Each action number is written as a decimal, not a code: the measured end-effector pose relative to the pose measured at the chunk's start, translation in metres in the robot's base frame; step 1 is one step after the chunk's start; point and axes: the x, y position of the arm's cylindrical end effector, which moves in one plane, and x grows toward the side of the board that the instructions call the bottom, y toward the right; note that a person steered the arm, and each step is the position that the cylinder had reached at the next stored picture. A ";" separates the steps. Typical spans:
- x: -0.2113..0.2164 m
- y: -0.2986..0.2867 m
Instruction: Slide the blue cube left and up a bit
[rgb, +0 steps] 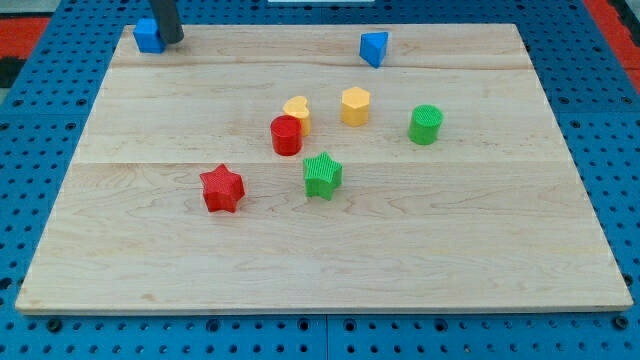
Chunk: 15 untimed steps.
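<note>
A straight dark rod comes down from the view's top edge near the far left corner of a pale wooden desk (330, 260). My tip (172, 41) rests on the desk surface at the rod's lower end. There are no fingers on this arm, so nothing opens or closes and nothing is held; the rod only pushes.

The tip sits directly against the right side of the blue cube (148, 36), touching it or very nearly so. The blue cube lies in the desk's top left corner, close to both the top edge and the left edge.

Further right along the top edge, well apart from the cube, is a second blue block, wedge-like or triangular (374, 47).

Near the middle of the desk a small group gathers. A red cylinder (286, 135) stands just below and touching a yellow heart-shaped block (296, 110). To their right is a yellow hexagonal block (355, 105), and further right again a green cylinder (425, 124).

Below this group, a green star (322, 175) sits just right of centre, and a red star (222, 189) lies to its left, slightly lower in the view.

The desk rests on a blue perforated base (40, 110) visible around its edges.
</note>
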 end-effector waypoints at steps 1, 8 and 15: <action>-0.015 -0.002; 0.016 0.032; 0.016 0.049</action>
